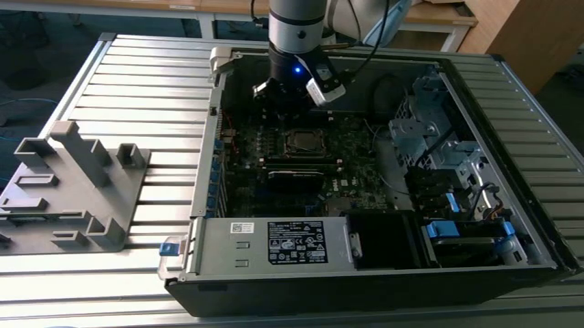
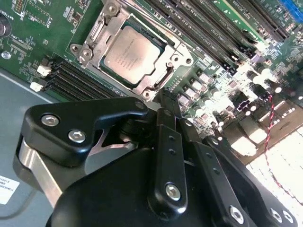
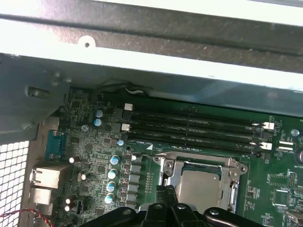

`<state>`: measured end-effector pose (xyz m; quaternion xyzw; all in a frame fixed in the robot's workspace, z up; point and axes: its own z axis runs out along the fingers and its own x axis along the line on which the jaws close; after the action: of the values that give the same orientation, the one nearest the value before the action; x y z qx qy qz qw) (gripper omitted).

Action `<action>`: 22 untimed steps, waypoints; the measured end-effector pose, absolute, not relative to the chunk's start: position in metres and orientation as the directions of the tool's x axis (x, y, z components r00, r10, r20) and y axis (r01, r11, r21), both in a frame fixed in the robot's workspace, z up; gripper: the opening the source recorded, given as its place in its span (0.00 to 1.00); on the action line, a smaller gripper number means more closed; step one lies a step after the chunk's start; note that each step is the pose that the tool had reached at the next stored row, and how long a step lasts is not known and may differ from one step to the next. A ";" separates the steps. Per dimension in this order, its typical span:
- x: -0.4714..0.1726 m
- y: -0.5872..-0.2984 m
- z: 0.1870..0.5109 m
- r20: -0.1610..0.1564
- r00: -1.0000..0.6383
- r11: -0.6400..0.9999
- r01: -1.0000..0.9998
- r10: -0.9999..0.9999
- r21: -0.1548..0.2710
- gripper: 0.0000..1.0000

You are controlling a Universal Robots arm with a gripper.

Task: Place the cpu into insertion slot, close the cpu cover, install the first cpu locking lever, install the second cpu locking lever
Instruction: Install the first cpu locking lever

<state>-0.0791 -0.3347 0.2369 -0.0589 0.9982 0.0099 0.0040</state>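
Observation:
The cpu [image 2: 129,53] lies flat in the insertion slot [image 1: 301,141] of the green motherboard, its grey metal top showing in both wrist views [image 3: 198,185]. The silvery cpu cover [image 2: 97,34] lies down around it, framing the chip through its square window. My gripper [image 1: 290,92] hangs above the board just beyond the socket's far side in the exterior view, a little above the socket rim. Its black fingers [image 2: 163,116] are shut together with nothing between them.
The motherboard sits in an open computer case [image 1: 383,270] on a slatted metal table. Memory slots [image 3: 189,127] run beside the socket. A black module [image 1: 294,176] lies in front of it, a drive cage [image 1: 429,130] on the exterior view's right, a grey fixture [image 1: 73,184] on its left.

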 end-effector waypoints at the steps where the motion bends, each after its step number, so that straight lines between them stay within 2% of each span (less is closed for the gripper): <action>1: -0.079 -0.335 0.238 -0.009 -0.993 0.993 -0.117 -0.117 0.019 0.10; 22: -0.086 -0.335 0.250 -0.011 -0.993 0.993 -0.114 -0.114 0.019 0.10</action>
<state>-0.0855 -0.3347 0.2496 -0.0572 0.9983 0.0099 0.0051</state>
